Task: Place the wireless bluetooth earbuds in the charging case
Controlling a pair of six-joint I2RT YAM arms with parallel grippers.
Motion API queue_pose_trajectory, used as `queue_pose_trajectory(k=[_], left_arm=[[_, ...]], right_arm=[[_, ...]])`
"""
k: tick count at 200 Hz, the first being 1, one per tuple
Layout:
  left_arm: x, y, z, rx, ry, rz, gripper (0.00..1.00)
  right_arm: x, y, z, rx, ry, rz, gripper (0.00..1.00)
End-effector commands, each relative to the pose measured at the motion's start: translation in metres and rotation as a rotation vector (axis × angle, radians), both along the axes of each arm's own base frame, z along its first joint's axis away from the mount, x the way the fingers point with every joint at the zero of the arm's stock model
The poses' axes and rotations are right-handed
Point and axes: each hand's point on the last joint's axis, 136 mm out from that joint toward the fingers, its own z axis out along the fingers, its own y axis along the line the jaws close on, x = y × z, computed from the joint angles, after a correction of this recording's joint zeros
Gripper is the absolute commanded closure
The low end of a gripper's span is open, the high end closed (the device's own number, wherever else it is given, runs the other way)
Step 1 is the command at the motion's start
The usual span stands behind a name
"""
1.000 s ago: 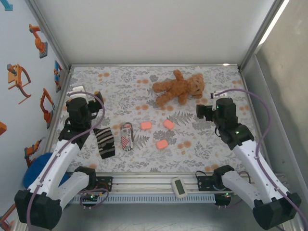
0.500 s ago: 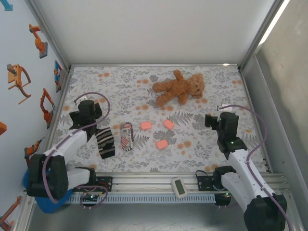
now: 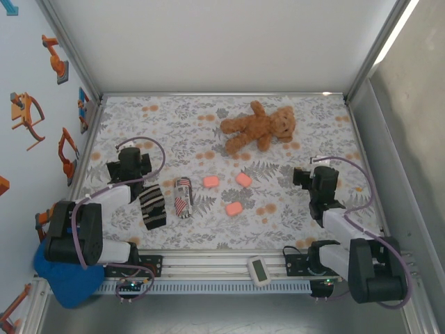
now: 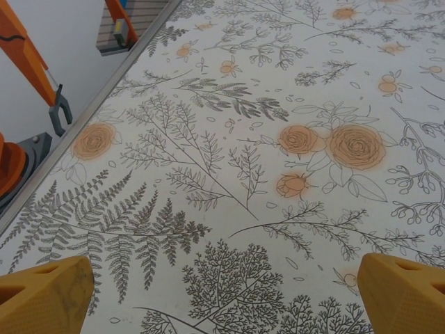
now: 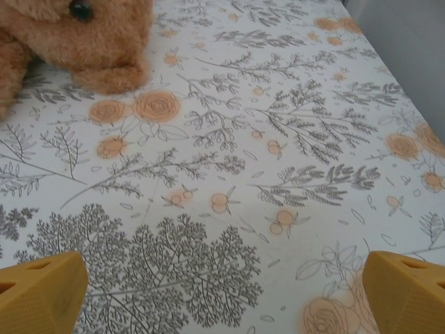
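Three salmon-pink charging cases lie near the table's middle: one [image 3: 211, 181], a second [image 3: 243, 179] and a third [image 3: 233, 208] nearer the front. All look closed. The earbuds are out of view. My left gripper [image 3: 127, 160] hangs low over the left side of the floral cloth, well to the left of the cases. In the left wrist view the left gripper [image 4: 224, 296] stands open, with bare cloth between its yellow fingertips [image 4: 45, 296]. My right gripper [image 3: 312, 177] sits right of the cases. The right wrist view shows the right gripper [image 5: 222, 292] open over bare cloth too.
A brown teddy bear [image 3: 257, 127] lies at the back centre, and its head [image 5: 83, 35] shows in the right wrist view. A striped dark sock [image 3: 151, 205] and a striped roll [image 3: 183, 197] lie front left. A white device [image 3: 259, 271] rests on the front rail.
Both arms have folded back toward their bases. The left gripper has come nearer, and the right gripper has come nearer. Both stayed open, and the cases did not move.
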Motion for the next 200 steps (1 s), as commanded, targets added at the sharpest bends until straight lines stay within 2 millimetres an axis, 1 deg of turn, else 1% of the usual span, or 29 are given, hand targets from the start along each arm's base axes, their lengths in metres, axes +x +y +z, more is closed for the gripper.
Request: queue_pose_trajectory(k=[1, 42, 52, 57, 83, 91, 103, 112, 129, 148, 167, 182, 200], left_arm=[[0.009, -0.006, 0.007, 0.005, -0.044, -0.055, 0.04], [0.009, -0.01, 0.009, -0.01, -0.064, -0.086, 0.04], [0.009, -0.009, 0.008, -0.012, -0.066, -0.087, 0.04], [0.009, -0.01, 0.009, -0.013, -0.07, -0.089, 0.04], [0.009, -0.01, 0.01, -0.021, -0.077, -0.097, 0.04], [0.009, -0.01, 0.009, -0.025, -0.077, -0.1, 0.04], [0.009, -0.011, 0.009, -0.028, -0.078, -0.106, 0.04], [0.008, -0.011, 0.009, -0.032, -0.081, -0.109, 0.04], [0.008, -0.012, 0.012, -0.035, -0.103, -0.113, 0.04], [0.009, -0.014, 0.015, -0.043, -0.135, -0.123, 0.04], [0.01, -0.018, 0.018, -0.05, -0.166, -0.148, 0.04], [0.01, -0.022, 0.017, -0.04, -0.167, -0.179, 0.04], [0.01, -0.028, 0.021, -0.014, -0.214, -0.238, 0.04]], right_arm=[[0.022, 0.002, 0.028, -0.005, -0.136, 0.025, 0.0], [0.041, 0.008, 0.031, -0.003, -0.207, 0.064, 0.0], [0.045, 0.009, 0.03, -0.002, -0.218, 0.07, 0.0], [0.046, 0.009, 0.026, -0.008, -0.219, 0.072, 0.0], [0.048, 0.001, 0.006, -0.016, -0.246, 0.028, 0.0], [0.047, 0.0, 0.008, -0.023, -0.276, 0.026, 0.0], [0.043, -0.003, 0.008, -0.014, -0.276, 0.006, 0.0], [0.044, -0.001, 0.009, -0.016, -0.284, 0.018, 0.0], [0.049, -0.002, 0.007, -0.015, -0.258, 0.01, 0.0], [0.061, -0.002, 0.003, -0.009, -0.194, 0.01, 0.0], [0.071, -0.018, -0.003, 0.072, -0.131, -0.028, 0.0], [0.07, -0.02, -0.003, 0.094, -0.13, -0.022, 0.0], [0.07, -0.02, -0.003, 0.094, -0.13, -0.02, 0.0]])
